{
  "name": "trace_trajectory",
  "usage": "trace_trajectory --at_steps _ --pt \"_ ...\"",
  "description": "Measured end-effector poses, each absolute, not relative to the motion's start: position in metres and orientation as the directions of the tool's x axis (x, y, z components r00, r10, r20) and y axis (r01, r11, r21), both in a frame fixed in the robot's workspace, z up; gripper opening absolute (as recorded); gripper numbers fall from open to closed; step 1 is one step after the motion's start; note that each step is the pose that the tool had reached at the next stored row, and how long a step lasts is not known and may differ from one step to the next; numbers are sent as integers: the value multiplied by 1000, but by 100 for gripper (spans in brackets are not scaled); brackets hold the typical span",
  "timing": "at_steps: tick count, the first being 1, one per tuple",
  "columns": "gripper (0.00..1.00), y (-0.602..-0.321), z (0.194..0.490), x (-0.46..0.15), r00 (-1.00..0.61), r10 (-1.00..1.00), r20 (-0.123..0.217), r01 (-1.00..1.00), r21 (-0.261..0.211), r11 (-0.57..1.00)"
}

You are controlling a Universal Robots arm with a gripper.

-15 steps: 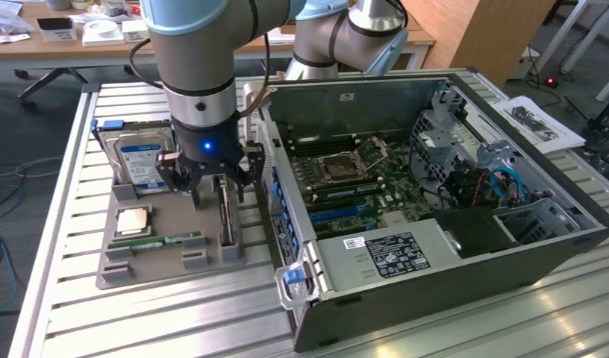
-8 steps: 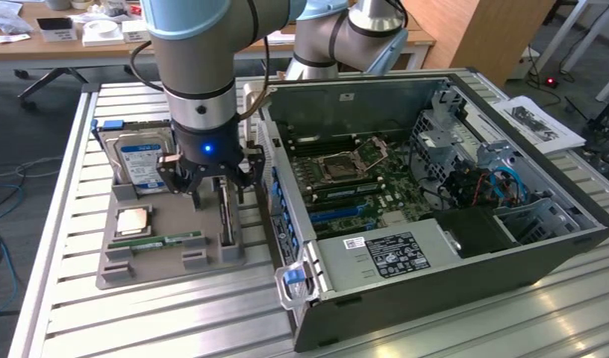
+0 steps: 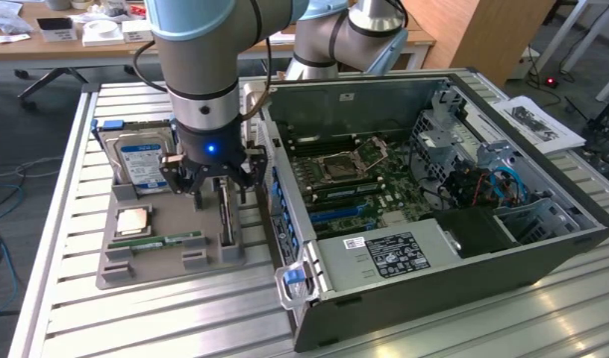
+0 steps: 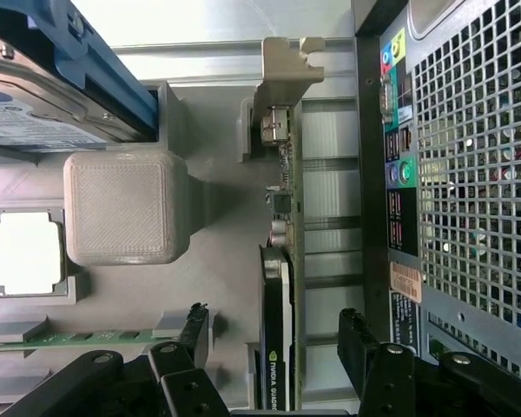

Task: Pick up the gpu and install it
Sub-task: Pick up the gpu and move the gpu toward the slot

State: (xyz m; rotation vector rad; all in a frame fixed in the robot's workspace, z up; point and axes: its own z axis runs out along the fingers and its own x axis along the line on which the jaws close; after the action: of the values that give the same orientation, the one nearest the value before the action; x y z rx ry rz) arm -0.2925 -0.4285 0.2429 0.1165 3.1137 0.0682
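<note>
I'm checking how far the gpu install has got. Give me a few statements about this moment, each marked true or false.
1. The end effector is open, with one of its fingers on each side of the gpu. True.
2. The gpu is seated on the motherboard. False: it stands on edge in the grey tray beside the computer case.
3. The hard drive lies flat inside the case. False: it stands upright in the tray.
4. The case's side is open, showing the motherboard. True.
</note>
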Motion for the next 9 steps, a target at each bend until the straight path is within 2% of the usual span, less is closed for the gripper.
trace_trajectory --at_steps 9 --pt "71 -428 234 -292 -997 75 -23 74 45 996"
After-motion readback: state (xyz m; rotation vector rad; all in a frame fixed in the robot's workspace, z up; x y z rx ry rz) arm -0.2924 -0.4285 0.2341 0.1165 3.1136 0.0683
